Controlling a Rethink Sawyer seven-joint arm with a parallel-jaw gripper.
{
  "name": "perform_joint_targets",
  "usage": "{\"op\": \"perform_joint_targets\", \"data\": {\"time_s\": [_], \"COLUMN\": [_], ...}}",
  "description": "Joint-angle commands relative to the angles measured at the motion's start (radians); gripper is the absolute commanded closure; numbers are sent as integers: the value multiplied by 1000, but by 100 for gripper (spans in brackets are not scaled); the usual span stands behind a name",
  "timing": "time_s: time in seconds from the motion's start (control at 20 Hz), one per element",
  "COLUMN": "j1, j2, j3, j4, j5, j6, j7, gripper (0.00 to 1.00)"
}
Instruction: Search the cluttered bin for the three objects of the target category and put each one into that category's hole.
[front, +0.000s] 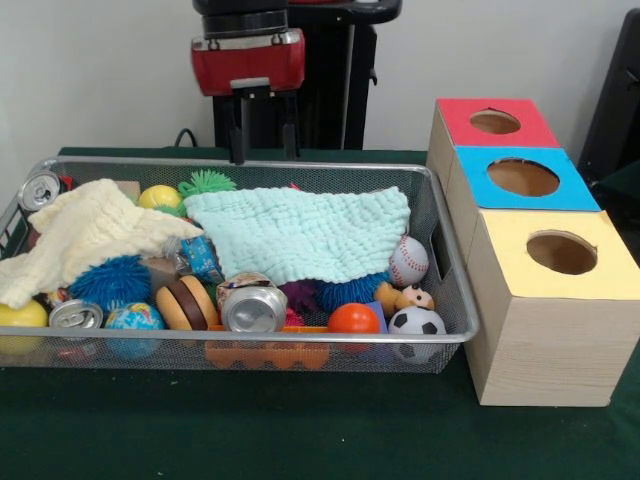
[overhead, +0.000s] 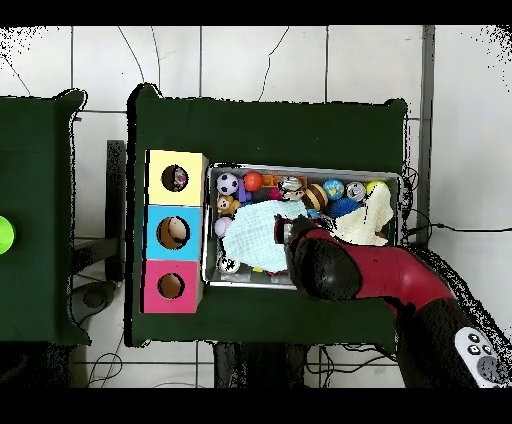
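Note:
The bin is a wide silver wire-mesh basket full of toys; in the overhead view its rim shows beside my arm. My gripper hangs open and empty over the bin's middle, fingers pointing down. A mint cloth and a pale yellow cloth cover much of the clutter. A small blue patterned soft piece lies between them. No other multicoloured soft piece shows clearly. The yellow-surround hole tops the largest wooden box; from overhead, something mottled shows inside the yellow hole.
Blue-surround hole and red-surround hole sit behind the yellow one. In the bin: silver cans, fuzzy blue ball, baseball, soccer ball, orange ball, burger toy.

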Motion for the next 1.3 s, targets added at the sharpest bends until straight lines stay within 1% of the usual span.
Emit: {"op": "perform_joint_targets", "data": {"time_s": [0.05,0.25,0.45,0.5,0.65,0.8,0.9,1.05,1.25,1.3], "j1": [-61,-99,-124,-130,-141,-152,-155,-153,-140,-140], "j2": [59,109,182,210,266,322,349,364,405,410], "j3": [153,213,260,272,299,326,336,338,336,336], "j4": [-196,-263,-349,-381,-445,-507,-539,-571,-641,-651], "j5": [-89,-106,-134,-139,-150,-160,-163,-167,-162,-160], "j6": [210,281,344,368,413,453,477,507,590,596], "j7": [-331,-392,-463,-492,-553,-634,-674,-714,-807,-820], "gripper": [0,0,0,0,0,0,0,0,0,0]}}
